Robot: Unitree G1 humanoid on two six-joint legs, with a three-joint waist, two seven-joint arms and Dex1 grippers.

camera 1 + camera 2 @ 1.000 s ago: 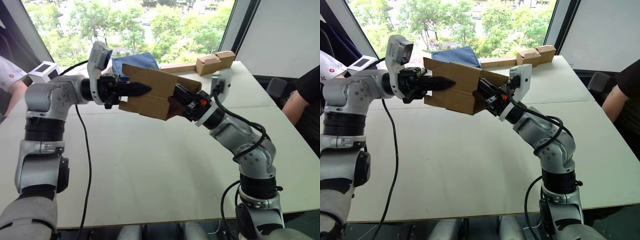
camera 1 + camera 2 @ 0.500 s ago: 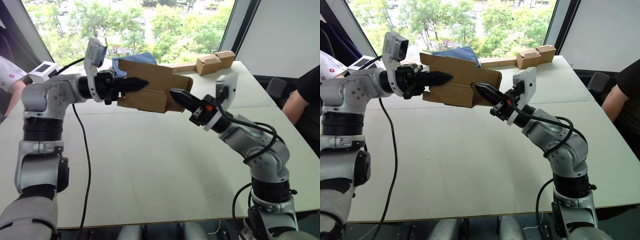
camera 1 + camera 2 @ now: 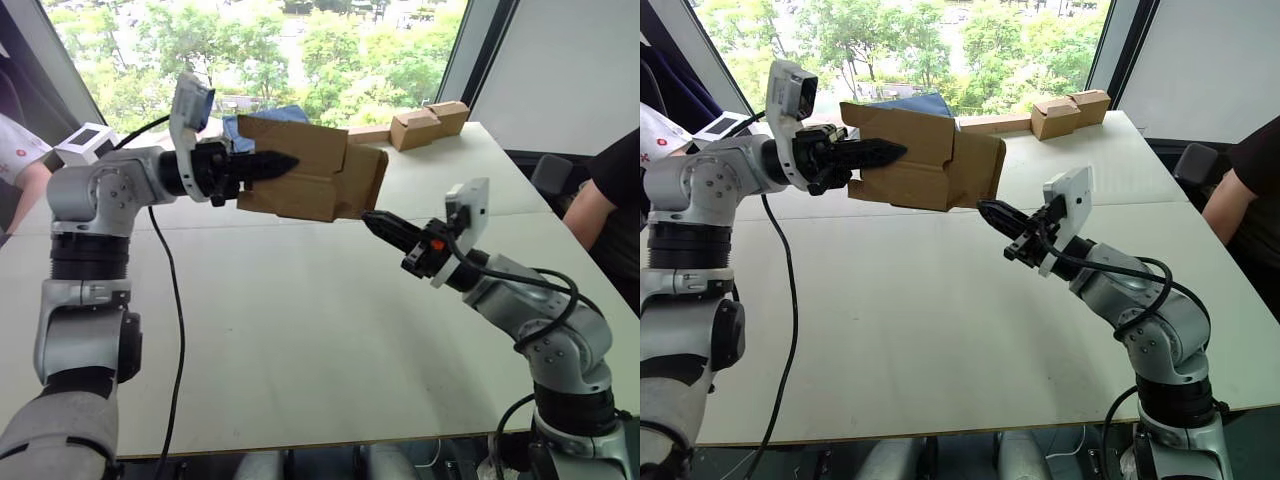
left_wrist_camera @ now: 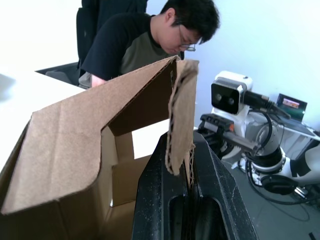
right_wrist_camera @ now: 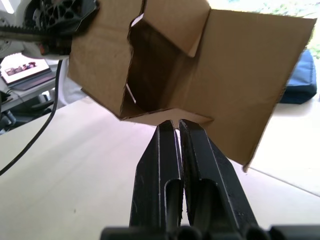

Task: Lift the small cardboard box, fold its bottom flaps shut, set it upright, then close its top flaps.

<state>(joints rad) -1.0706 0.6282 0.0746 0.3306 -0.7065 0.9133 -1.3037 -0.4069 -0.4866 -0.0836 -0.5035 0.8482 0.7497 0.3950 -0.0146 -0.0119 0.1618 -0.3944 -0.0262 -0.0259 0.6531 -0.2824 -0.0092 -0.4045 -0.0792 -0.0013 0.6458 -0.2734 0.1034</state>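
The small cardboard box point(image 3: 300, 180) hangs on its side above the table, plain brown. My left gripper point(image 3: 288, 161) is shut on a cardboard panel at its left end; the left wrist view shows the fingers point(image 4: 155, 200) clamping that edge. The bottom flaps point(image 5: 175, 25) at the end facing my right arm stand partly open: one leans inward, a wide one point(image 5: 250, 70) sticks out. My right gripper point(image 3: 372, 220) is shut with nothing in it, just below and to the right of that end, apart from the cardboard.
The white table point(image 3: 300, 340) spreads below. Two tan boxes point(image 3: 430, 122) lie at its far right edge, a blue bag point(image 3: 262, 118) behind the held box, a white cube box point(image 3: 88, 143) at far left. People sit at the right point(image 3: 615, 190) and left point(image 3: 20, 150).
My right gripper has drawn out of the box's open end and dropped down and to the right. The box stays held up by my left gripper, now a little more level.
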